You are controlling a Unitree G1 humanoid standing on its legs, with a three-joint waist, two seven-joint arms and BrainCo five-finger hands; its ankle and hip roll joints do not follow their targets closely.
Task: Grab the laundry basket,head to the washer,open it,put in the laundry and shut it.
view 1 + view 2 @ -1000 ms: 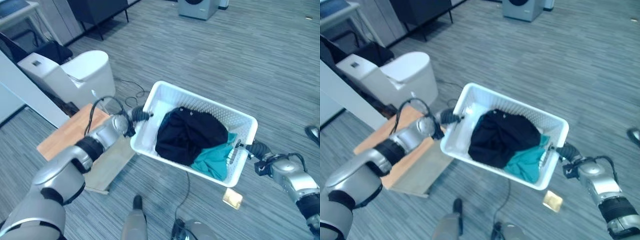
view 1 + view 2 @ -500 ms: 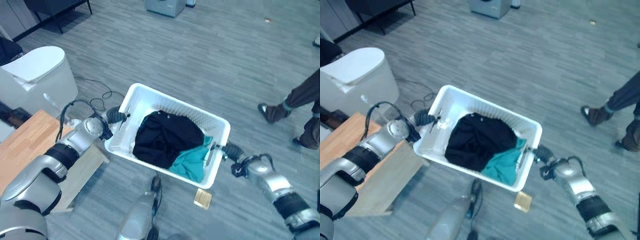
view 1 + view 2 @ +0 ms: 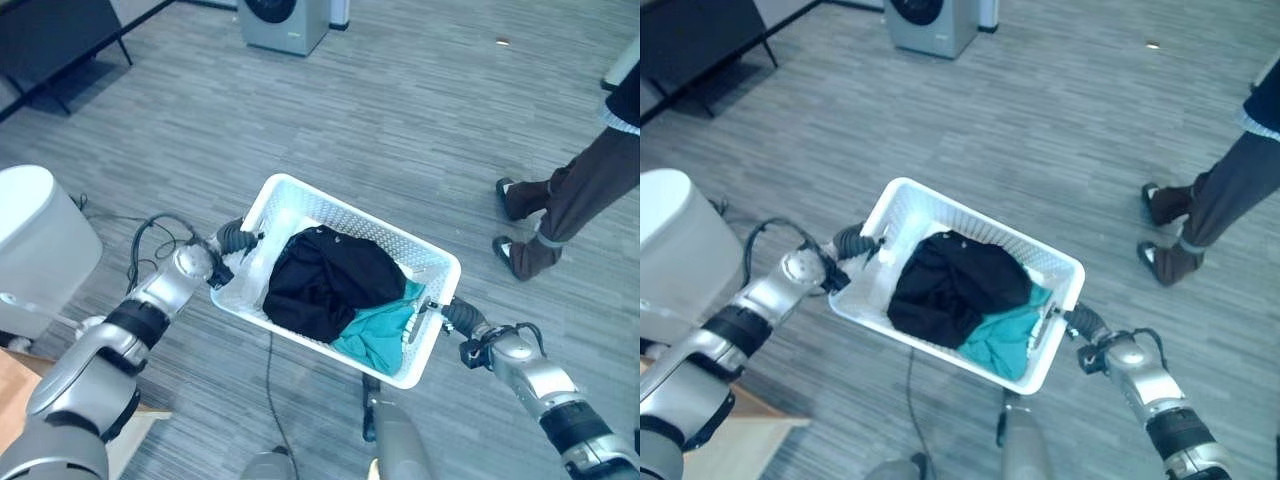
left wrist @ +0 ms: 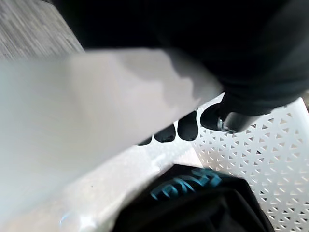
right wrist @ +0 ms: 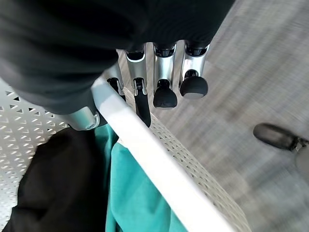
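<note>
Basket [image 3: 428, 262] gripped at both ends by left hand [image 3: 232, 238], right hand [image 3: 453, 314]; washer [image 3: 283, 22] ahead, person's legs [image 3: 565, 195] right.

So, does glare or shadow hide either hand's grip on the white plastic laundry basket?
Left wrist view: the white plastic laundry basket shows a glaring pale rim, shadowed beside the left hand curled under it. Right wrist view: even light, right hand pinching the rim.

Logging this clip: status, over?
Left robot hand and right robot hand grip the laundry basket rims. Black and teal laundry inside. Washer ahead; person at right.
</note>
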